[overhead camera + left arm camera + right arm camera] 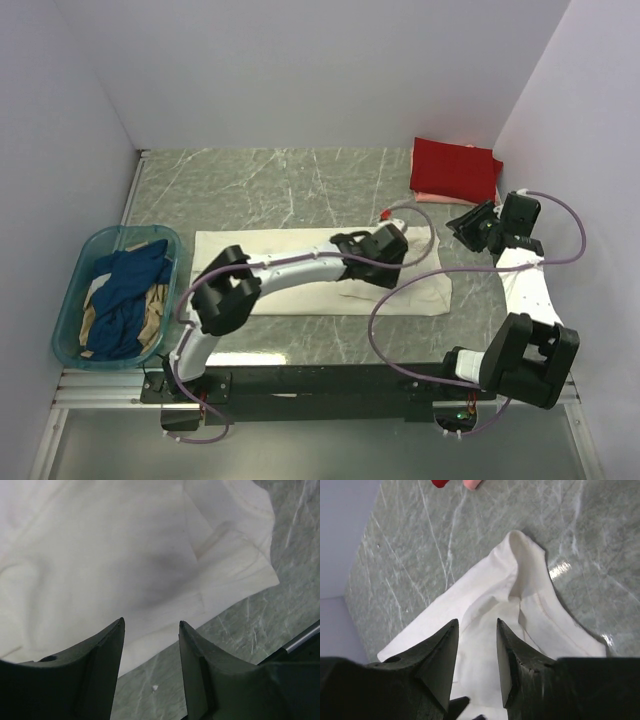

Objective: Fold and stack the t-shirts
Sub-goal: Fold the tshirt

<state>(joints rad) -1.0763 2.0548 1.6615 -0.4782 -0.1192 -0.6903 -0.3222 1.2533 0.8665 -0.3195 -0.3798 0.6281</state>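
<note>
cream-white t-shirt (pixel 125 555) under left fingers (pixel 107 650) and right fingers (pixel 445 650), both pairs apart and empty

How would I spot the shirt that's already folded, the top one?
Look to the table's far right corner. The red t-shirt lies there as a neat block on a pale pink one. It alone is bright red; the cream shirt lies spread mid-table, the blue one crumpled in the teal basket.

There were five t-shirts: one cream-white (pixel 310 300), one red (pixel 455 168), one pale pink (pixel 435 198), one dark blue (pixel 125 290), one tan (pixel 153 308); one basket (pixel 130 231).
</note>
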